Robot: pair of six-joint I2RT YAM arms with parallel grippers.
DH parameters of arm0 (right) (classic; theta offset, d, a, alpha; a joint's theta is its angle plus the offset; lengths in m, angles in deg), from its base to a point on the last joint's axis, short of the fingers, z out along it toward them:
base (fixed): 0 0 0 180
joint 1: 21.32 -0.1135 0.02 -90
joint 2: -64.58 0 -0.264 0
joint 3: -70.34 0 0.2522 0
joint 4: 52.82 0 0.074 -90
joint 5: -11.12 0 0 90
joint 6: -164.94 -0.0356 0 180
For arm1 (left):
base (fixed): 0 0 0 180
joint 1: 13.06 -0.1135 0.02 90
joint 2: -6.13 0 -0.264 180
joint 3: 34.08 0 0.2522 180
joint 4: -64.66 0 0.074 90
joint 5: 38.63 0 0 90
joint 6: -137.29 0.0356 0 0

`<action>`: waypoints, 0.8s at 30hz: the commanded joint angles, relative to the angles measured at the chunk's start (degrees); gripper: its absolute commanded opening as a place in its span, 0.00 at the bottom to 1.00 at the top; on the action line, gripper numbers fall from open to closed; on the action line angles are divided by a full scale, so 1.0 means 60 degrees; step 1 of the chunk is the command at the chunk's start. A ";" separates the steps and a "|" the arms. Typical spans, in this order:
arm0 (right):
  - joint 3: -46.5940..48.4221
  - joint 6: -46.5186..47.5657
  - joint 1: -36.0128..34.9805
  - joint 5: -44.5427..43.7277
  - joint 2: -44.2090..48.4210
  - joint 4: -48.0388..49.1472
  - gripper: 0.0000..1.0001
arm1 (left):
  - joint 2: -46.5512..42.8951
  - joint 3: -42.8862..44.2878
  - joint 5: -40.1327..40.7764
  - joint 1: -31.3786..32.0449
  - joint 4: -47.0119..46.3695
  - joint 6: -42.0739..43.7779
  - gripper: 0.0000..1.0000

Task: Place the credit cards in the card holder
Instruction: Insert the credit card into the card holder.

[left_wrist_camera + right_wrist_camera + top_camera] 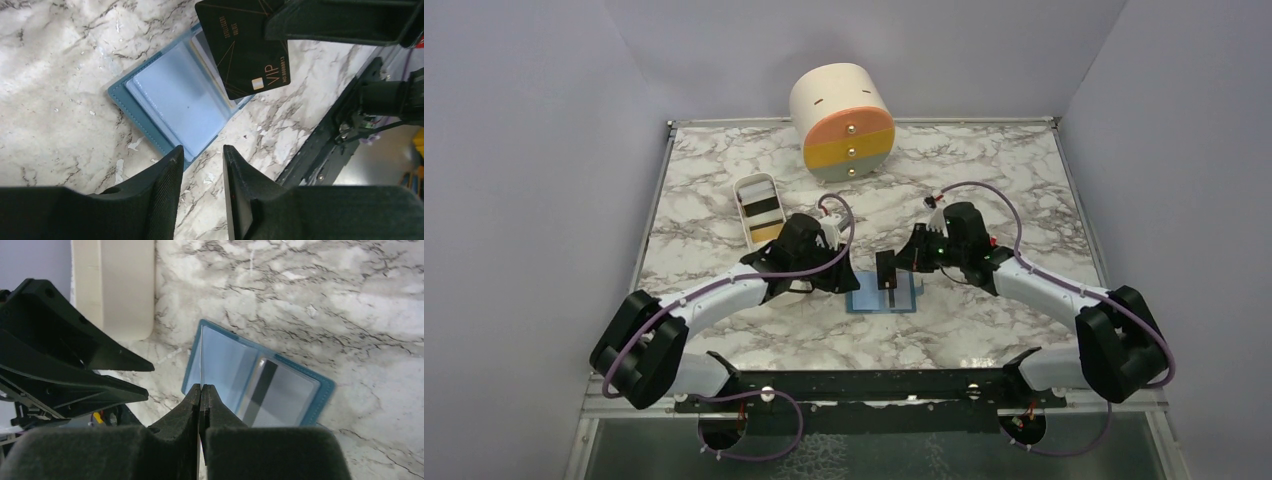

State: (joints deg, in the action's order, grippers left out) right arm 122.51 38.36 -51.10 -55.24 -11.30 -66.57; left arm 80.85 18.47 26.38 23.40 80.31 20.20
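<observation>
Your right gripper [201, 388] is pressed shut on a black card [245, 50]. It holds the card on edge, tilted over the card holder [172, 102], likely so the lower edge can be steered into a sleeve. The holder lies opened flat on the marble table [984, 190] between your two grippers, with its clear sleeves facing up. One sleeve already carries a striped card [277, 390].

Your left gripper [201, 150] hovers at the holder's near corner, fingers parted and empty, probably ready to pin it down. It does not touch the holder.

Further back, near the left arm, the white tray [754, 186] holds spare cards [764, 208]. Behind that stands the cream drawer drum [839, 105]. Plain grey walls close in the table.
</observation>
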 commanded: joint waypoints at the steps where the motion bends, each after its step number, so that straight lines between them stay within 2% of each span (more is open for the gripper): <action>1: -0.0316 -0.0066 0.0194 0.0178 -0.0351 0.0363 0.01 | 0.0571 0.0303 0.0698 0.0412 0.0020 0.0058 0.32; 8: -0.0595 -0.0213 0.0328 0.0232 -0.0685 0.0913 0.01 | 0.0955 -0.0077 0.1299 0.0784 -0.0334 0.0123 0.14; 16: -0.0844 -0.0448 0.0382 0.0415 -0.0930 0.1292 0.01 | 0.1625 -0.0378 0.1248 0.0909 -0.0986 0.0077 0.13; 24: -0.0891 -0.0466 0.0417 0.0337 -0.1242 0.1553 0.01 | 0.2275 -0.0332 0.1276 0.0960 -0.1008 0.0096 0.10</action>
State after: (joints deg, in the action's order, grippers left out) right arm 117.77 36.18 -48.96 -53.93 -17.68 -60.91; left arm 92.98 16.52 32.83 28.69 75.94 20.27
